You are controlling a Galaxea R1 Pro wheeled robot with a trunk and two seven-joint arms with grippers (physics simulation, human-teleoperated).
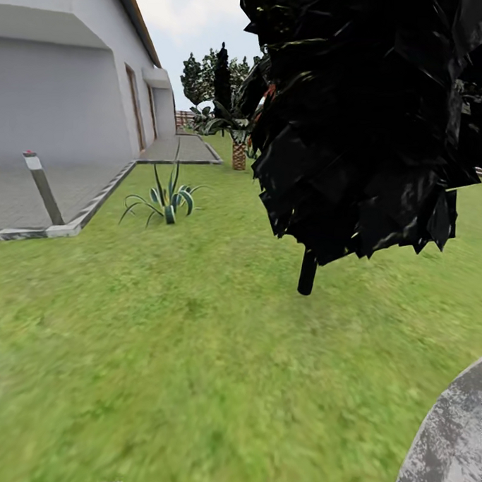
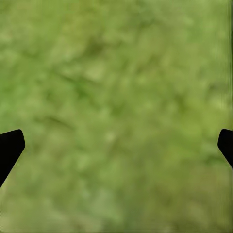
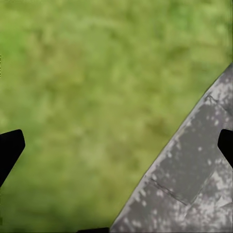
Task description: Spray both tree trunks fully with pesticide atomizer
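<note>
**On the grass, bottle not found yet**

From the head, the robot looks over the lawn (image 1: 193, 351) of the garden. A big black bush (image 1: 360, 127) on a thin stem stands close on the right. A spiky plant (image 1: 165, 198) grows further off, near a paved yard (image 1: 53, 189) by a white house (image 1: 66, 69). A short leaning post (image 1: 42, 188) with a red top stands on the paving. A grey stone (image 1: 449, 443) lies at the near right corner. A small palm (image 1: 238, 145) stands far back. The spray bottle is nowhere to be seen, so I cannot say where it is.

At the left wrist, the left claw (image 2: 116, 145) hangs over plain grass (image 2: 116, 87). Its two dark tips sit far apart, so it is wide and holds nothing.

At the right wrist, the right claw (image 3: 116, 145) is wide and bare too. Under it is grass (image 3: 82, 97) and the edge of the grey stone (image 3: 189, 179).

The bottle should be tiny, light and smooth, so it may slip or tip over. I would pinch it gently round its middle, below the top.
</note>
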